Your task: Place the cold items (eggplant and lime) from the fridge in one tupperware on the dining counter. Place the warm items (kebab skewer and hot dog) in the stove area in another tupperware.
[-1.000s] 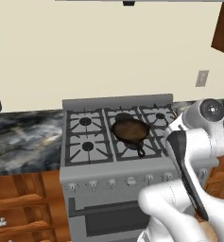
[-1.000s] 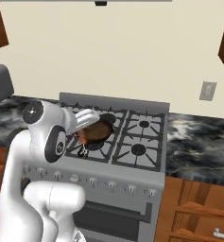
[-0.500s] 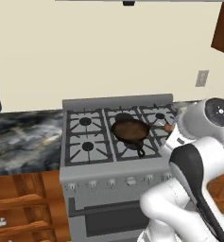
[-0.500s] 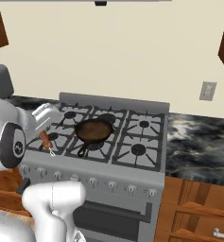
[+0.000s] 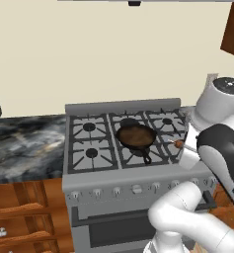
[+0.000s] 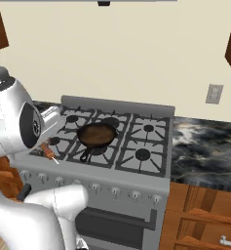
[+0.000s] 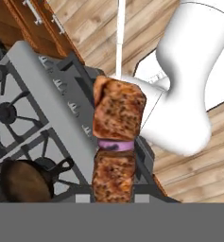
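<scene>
Holding skewer point(image 7: 114, 142), gripper clenched on it above stove point(image 5: 133, 148) right front edge; long axis runs straight away from hand, white stick end pointing toward wood floor point(image 7: 193, 165); pan point(image 5: 136, 136) on middle burner

My views are evenly and brightly lit, rendered flat with only soft shadows. The kebab skewer point(image 7: 116, 142) up close looks coarse and pixelated.

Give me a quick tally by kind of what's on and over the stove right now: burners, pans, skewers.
Burner grates on the stove: 6, the one under the pan partly covered
Frying pans: 1
Kebab skewers: 1, held in the fingers off the stove's front corner
Total: 8
</scene>
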You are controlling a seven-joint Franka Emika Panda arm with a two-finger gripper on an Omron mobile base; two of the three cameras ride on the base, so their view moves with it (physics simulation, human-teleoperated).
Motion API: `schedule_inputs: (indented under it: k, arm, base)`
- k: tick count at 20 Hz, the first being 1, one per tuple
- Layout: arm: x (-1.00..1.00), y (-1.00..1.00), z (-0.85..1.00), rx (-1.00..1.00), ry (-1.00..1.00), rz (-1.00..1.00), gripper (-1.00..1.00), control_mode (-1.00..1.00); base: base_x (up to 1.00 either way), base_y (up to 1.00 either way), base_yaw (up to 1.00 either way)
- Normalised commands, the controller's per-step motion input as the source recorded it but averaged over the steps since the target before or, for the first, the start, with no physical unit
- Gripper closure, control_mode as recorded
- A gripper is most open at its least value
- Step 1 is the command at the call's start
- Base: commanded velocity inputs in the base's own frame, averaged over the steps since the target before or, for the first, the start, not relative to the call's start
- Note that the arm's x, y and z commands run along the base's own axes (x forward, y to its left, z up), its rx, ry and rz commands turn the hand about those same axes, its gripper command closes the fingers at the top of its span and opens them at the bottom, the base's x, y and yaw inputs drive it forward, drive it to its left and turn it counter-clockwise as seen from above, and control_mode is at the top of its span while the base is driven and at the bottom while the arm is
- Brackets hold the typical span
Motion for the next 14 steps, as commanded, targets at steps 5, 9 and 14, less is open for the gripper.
schedule_inputs:
  k: [5, 9, 14]
  arm:
    - [-0.04, -0.56, -0.03, 0.06, 0.00, 0.03, 1.00, -1.00]
    - [-0.13, -0.48, -0.11, 0.06, -0.01, 0.00, 1.00, -1.00]
    - [-0.10, -0.25, -0.09, 0.02, -0.01, 0.01, 1.00, 1.00]
  base:
    - [0.00, 0.00, 0.00]
    - [0.00, 0.00, 0.00]
    - [-0.09, -0.13, 0.02]
